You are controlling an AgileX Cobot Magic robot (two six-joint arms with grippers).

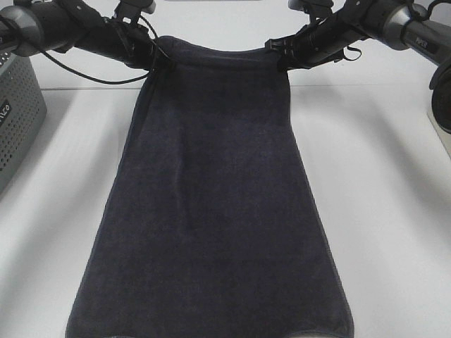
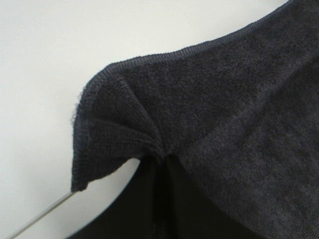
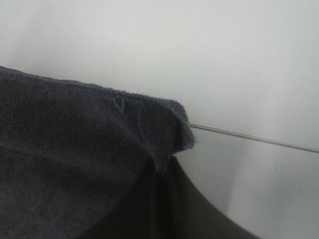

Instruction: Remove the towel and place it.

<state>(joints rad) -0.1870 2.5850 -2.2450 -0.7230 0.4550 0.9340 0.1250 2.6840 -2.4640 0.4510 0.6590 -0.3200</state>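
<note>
Left gripper (image 1: 161, 60): fingers closed on the towel (image 1: 211, 204) at its far left corner. Grey perforated bin (image 1: 17, 120) at counter (image 1: 394, 211) left edge; contents not visible. Right gripper (image 1: 282, 56): fingers pinch the far right corner. Towel hangs raised, near hem draping toward the camera. Wrist views show bunched hems (image 2: 119, 134), (image 3: 169, 129).

White table (image 1: 394, 211) — towel (image 1: 211, 232), grey basket (image 1: 14, 120) on it.

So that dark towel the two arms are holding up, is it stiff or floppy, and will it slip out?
Probably floppy: the towel sags between the left end effector and right end effector and drapes down over the table. The bunched corner in the left wrist view suggests soft, thick cloth. Its looped pile looks grippy, so slipping seems unlikely.
</note>
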